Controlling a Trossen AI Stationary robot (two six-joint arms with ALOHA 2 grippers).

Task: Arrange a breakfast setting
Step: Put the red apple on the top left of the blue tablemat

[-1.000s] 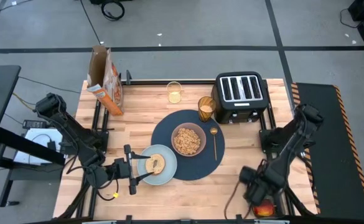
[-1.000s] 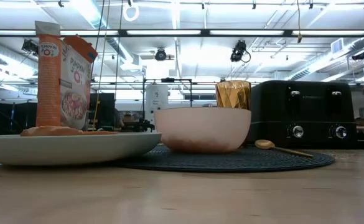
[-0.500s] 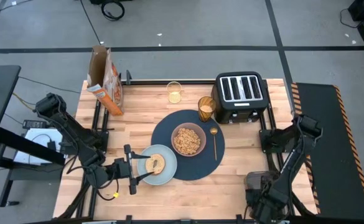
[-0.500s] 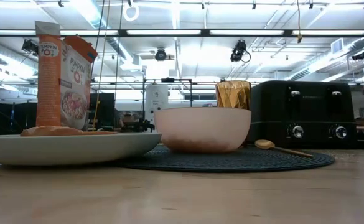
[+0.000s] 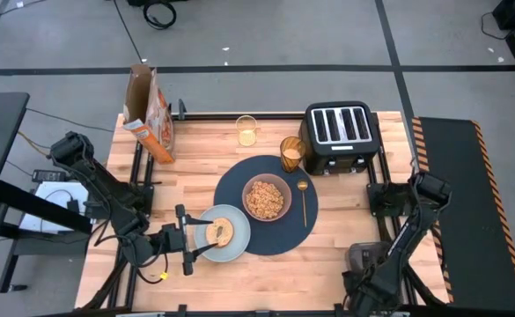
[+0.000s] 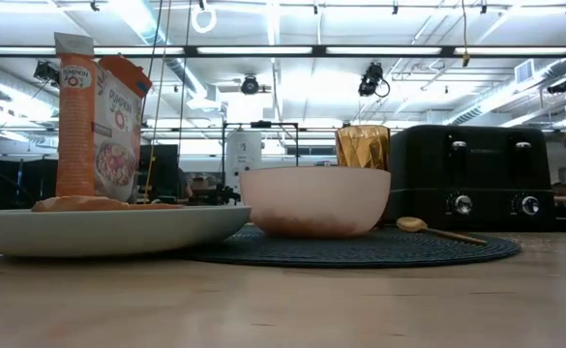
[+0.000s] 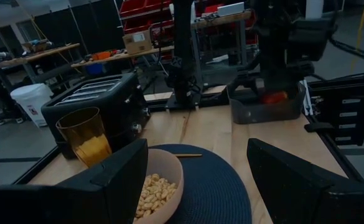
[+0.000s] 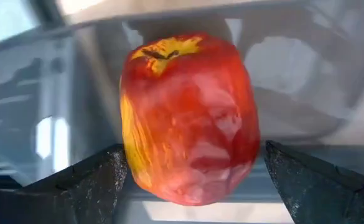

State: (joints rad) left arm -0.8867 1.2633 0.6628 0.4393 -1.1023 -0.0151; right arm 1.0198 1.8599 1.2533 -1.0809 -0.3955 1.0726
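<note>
1. A toaster (image 5: 339, 135) stands at the table's (image 5: 195, 141) far right corner; a cereal box (image 5: 148, 114) leans at the far left.
2. The right gripper (image 8: 191, 186), fingers apart, straddles the apple (image 8: 191, 118) inside a grey bin (image 7: 266, 107) at the near right corner.
3. The apple is red with yellow streaks, stem end showing.
4. The left gripper (image 5: 188, 239), fingers spread, sits at the near left beside the plate (image 5: 202, 248) holding a bagel (image 5: 219, 232).
5. On the mat (image 5: 266, 204) mid-table are a bowl (image 5: 267, 197) of cereal and a spoon (image 5: 303, 197); the tumbler (image 5: 292, 153) and glass (image 5: 246, 130) stand beyond.

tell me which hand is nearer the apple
Right. The right hand is open around the red apple in a grey bin; the left hand waits across the table, beside the plate.
</note>
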